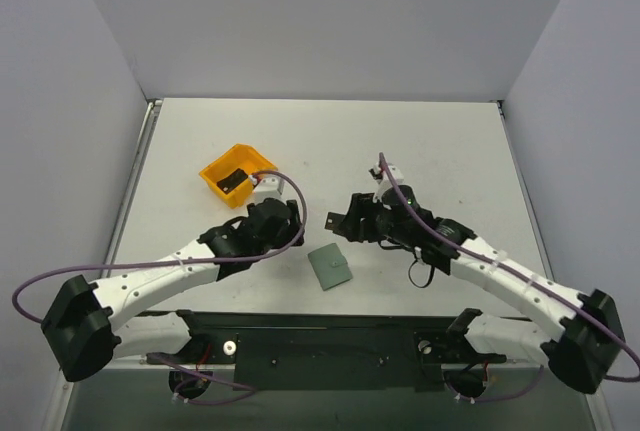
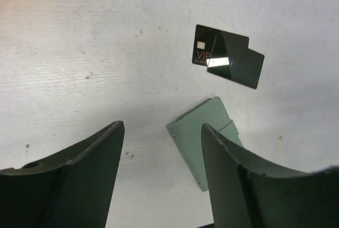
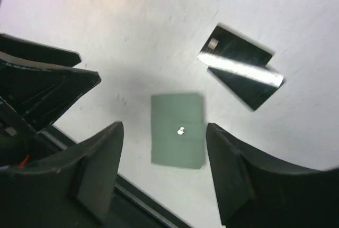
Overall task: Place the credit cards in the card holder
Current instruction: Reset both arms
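We see the white table (image 1: 420,141) running wide beyond. Our left pincer (image 2: 161,130) and right pincer (image 3: 164,126) hang spread, empty, flanking the closed sage-green folding wallet (image 1: 329,266), skewed near the front edge; two overlapping black cards (image 2: 228,58) lie near.

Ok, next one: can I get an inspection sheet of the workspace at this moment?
Surface: white table, small scuff marks.
Job's things: two black credit cards overlapping, flat on the table beside the card holder; card holder closed and lying flat.
Clutter: orange bin left of centre, a dark flat item inside.
End effectors: left end effector open, holding nothing; right end effector open, holding nothing.
Cables: purple cable along each arm, off the job's things.
Surroundings: plain pale walls on three sides; nothing else seen.
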Controlling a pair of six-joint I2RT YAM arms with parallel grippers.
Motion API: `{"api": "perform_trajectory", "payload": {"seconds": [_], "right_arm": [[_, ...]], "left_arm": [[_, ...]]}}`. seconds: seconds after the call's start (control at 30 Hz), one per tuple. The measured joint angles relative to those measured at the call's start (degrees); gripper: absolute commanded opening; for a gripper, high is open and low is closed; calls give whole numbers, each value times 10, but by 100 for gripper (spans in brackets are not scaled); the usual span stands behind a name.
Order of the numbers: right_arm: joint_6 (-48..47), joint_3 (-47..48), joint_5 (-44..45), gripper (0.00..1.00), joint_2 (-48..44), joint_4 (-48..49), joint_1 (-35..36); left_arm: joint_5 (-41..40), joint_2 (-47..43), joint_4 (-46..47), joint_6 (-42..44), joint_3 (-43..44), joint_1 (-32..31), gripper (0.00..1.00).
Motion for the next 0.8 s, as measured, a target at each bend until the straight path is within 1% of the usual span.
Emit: {"api": "perform_trajectory", "payload": {"seconds": [0.03, 0.13, 0.23, 0.37, 0.5, 0.73, 0.8], "right_arm": [[-3, -2, 21, 71, -34, -3, 0], [-17, -14, 89, 75, -128, -15, 0], [-22, -45, 153, 84, -202, -26, 0], [-23, -95, 231, 86, -270, -48, 0], [-27, -118, 272, 87, -295, -63, -2], [-37, -115, 297, 88, -286, -76, -3], [-39, -103, 298, 88, -273, -90, -6]], "left_arm": [[-11, -13, -12, 2, 7, 3, 80], [-42, -48, -43, 1, 25, 14, 82], [-73, -80, -72, 0, 34, 26, 85], [-106, -104, -109, -3, 34, 35, 86], [-115, -116, -126, -5, 31, 37, 87], [-103, -136, -128, 2, 15, 44, 88], [-93, -139, -127, 9, 13, 50, 91]]}}
